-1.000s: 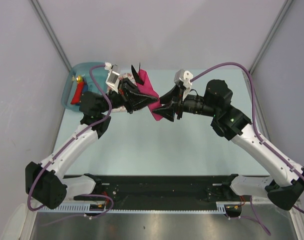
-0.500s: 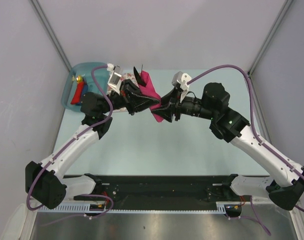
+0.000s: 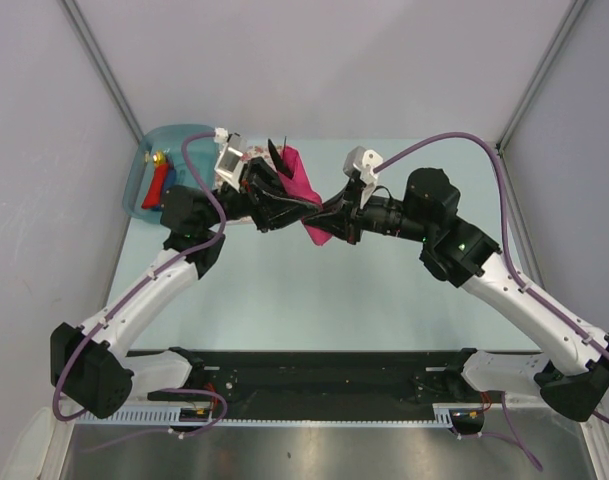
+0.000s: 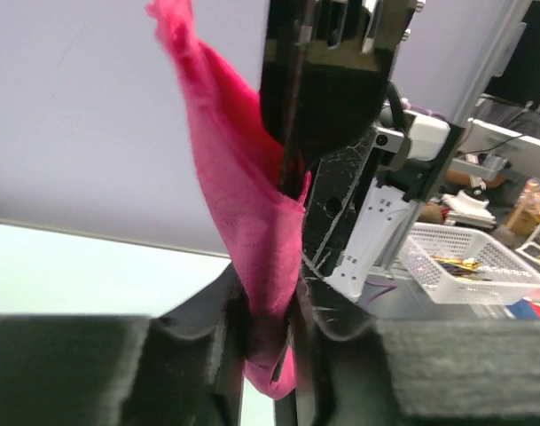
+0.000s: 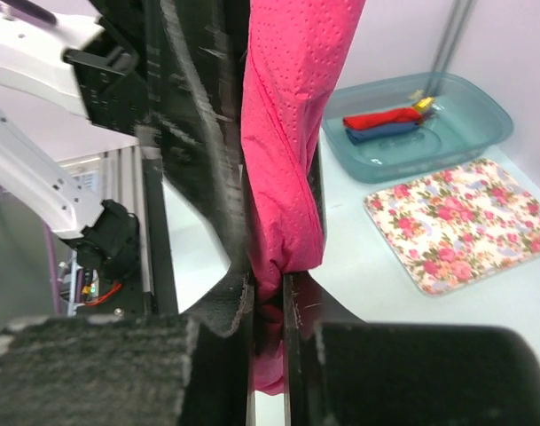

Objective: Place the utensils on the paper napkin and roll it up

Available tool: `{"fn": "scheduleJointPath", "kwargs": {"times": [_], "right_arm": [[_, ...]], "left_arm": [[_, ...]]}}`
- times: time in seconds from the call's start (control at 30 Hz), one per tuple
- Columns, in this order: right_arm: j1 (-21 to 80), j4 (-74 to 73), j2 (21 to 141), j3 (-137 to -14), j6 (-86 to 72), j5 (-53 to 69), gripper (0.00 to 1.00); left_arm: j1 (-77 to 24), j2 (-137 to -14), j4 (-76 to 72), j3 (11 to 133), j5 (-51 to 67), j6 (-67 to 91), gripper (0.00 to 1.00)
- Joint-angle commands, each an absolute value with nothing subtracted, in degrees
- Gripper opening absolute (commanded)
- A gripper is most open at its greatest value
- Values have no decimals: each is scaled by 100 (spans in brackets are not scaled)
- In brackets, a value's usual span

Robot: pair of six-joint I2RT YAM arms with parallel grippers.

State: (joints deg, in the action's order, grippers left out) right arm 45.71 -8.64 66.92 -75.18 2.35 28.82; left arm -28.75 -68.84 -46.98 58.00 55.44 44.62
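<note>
both arms meet over the far middle of the surface point(image 3: 314, 290), with the paper napkin point(image 3: 297, 172) strung between them. it's up off the surface, not lying flat, bunched lengthwise into a loose crumpled twist. in the top view one pink end sticks out toward the far side and a smaller bit shows on the near side of where the two grippers come together.

the left gripper point(image 4: 270, 330) has the napkin sitting right between its fingers, but they're opening around it, so i'd call that letting go of the paper napkin. from there the napkin runs up and away, and the other arm's black fingers sit just beside it.

the right gripper point(image 5: 268, 302) is clenched on the paper napkin. the gap is very narrow with the pink paper pinched in it, and a short tail pokes out below.

the utensils look to be wrapped in the napkin, with black ends sticking out by the left gripper.

off at the far left there's a teal bin point(image 3: 169, 138) with a red roll point(image 5: 387, 117) and a blue roll point(image 5: 385, 133) lying side by side in it, touching. a floral cloth point(image 5: 460, 222) lies flat on the surface just beside the bin.
</note>
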Motion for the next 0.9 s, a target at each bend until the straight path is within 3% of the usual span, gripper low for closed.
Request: {"fn": "scheduleJointPath", "kwargs": {"times": [0.0,0.13,0.37,0.43,0.5,0.87], "right_arm": [[4641,-651,6601,-7541,361,2681,0],[4614,-466,6583,-7576,159,2716,0],[4342,-62,6802,-7752,-754,3049,0],[4298,149,6855,-7813,-905,3102,0],[4228,280,6934,-7831,-1080,3199,0],[4175,633,7031,-7928,-1441,3296,0]], "left_arm": [[-2691,-6706,-4738,6100,5080,4588,38],[-2444,-6697,-4641,6056,4983,4658,55],[-2206,-6583,-4640,5739,4860,4807,74],[-2232,-6600,-4754,5704,4860,4878,85],[-2259,-6644,-4834,5687,4869,4983,90],[-2435,-6855,-4992,5537,4606,5519,90]]}}
